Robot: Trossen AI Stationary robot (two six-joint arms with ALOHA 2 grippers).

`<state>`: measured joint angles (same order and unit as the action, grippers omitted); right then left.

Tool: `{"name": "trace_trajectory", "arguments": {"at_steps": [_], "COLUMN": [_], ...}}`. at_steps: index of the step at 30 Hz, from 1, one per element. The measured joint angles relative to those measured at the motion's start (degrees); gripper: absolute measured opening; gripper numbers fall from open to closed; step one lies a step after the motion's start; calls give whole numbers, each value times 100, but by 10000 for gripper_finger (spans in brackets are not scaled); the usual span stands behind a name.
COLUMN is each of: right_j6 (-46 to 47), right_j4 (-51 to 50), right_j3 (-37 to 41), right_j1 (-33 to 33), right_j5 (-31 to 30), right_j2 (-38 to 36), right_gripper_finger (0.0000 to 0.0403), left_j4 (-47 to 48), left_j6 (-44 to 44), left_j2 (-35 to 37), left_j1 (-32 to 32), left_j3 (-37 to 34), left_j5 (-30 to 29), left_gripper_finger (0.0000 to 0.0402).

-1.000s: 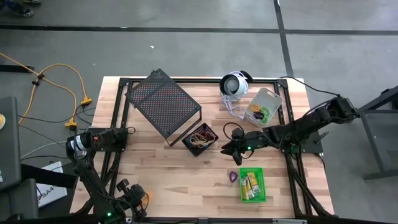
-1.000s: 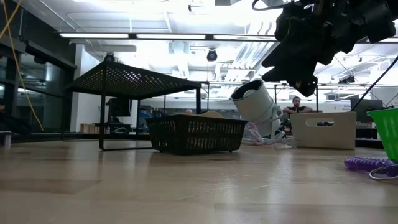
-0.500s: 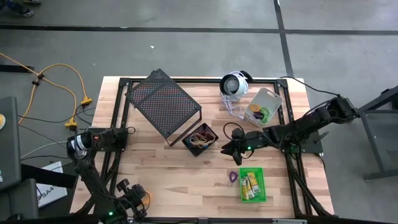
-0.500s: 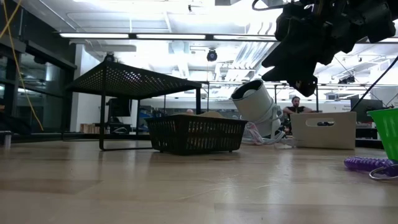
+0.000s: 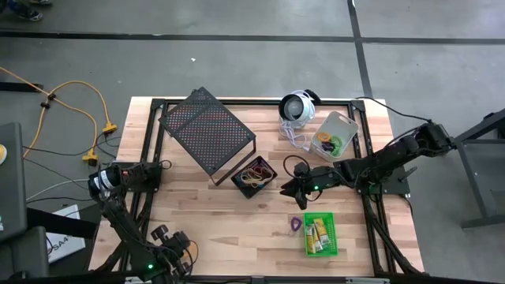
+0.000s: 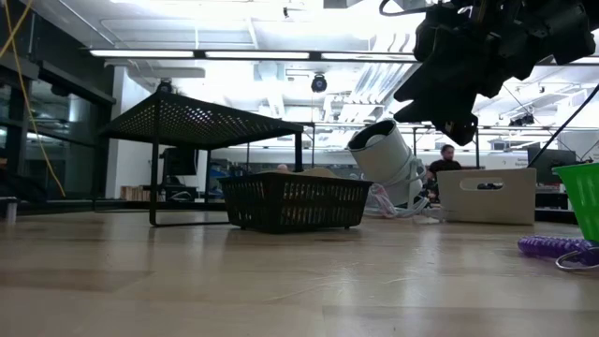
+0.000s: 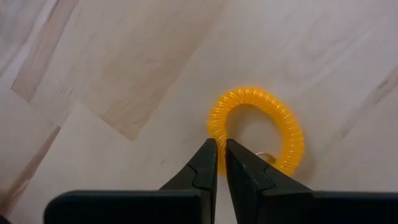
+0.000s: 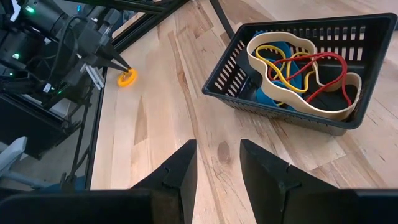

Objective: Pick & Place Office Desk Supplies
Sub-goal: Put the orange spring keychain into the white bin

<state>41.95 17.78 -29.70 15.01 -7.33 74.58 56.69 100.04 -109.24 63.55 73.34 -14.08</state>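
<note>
A: Where is the left gripper [image 7: 221, 149]?

B: Low at the table's [image 5: 237, 229] front left corner, tips down on the orange loop [image 7: 258, 127]. Its jaws are pinched nearly together, and the loop's near rim sits right at the tips. Whether they actually grip the coil I cannot tell.

A: And the loop itself?

B: Flat on the wood near that front left corner; the right wrist view shows it too, with the left fingers touching it.

A: The right gripper [image 8: 217, 165]?

B: It hangs above the middle of the table, clear of the surface, jaws partly apart with nothing between them. It sits just to the right of the black bin [image 5: 253, 176].

A: What is in that bin?

B: A tangle of bands, beige, red and yellow, over something blue. The bin stands at the front corner of the mesh rack [image 5: 207, 131].

A: Other bins?

B: A green bin [image 5: 319, 234] near the front edge, right of centre, holding yellow pieces [image 5: 317, 232]. A purple loop [image 5: 295, 224] lies just beside its left side. A grey bin [image 5: 334, 136] near the back right corner holds green and purple loops.

A: Anything else on the table?

B: A round white device [image 5: 297, 107] at the back edge, its cord trailing toward the grey bin.
</note>
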Motion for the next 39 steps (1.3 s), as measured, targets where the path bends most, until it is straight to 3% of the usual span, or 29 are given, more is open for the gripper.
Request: {"name": "trace_trajectory", "arguments": {"at_steps": [18,30,39], "right_j6": [-1,1,-2], "right_j4": [-1,1,-2], "right_j3": [1,1,1], "right_j1": [1,0,-1], "right_j5": [2,2,2], "right_j2": [-1,-1,-1], "right_gripper_finger": [109,109,109], "left_j4": [1,-25,-18], "left_j6": [-101,-108,-109], "left_j2": [-81,-97,-97], "left_j1": [-87,-87,-87], "left_j3": [9,-7,-7], "left_j5": [191,235,165], "left_gripper_finger": [22,57,20]}}
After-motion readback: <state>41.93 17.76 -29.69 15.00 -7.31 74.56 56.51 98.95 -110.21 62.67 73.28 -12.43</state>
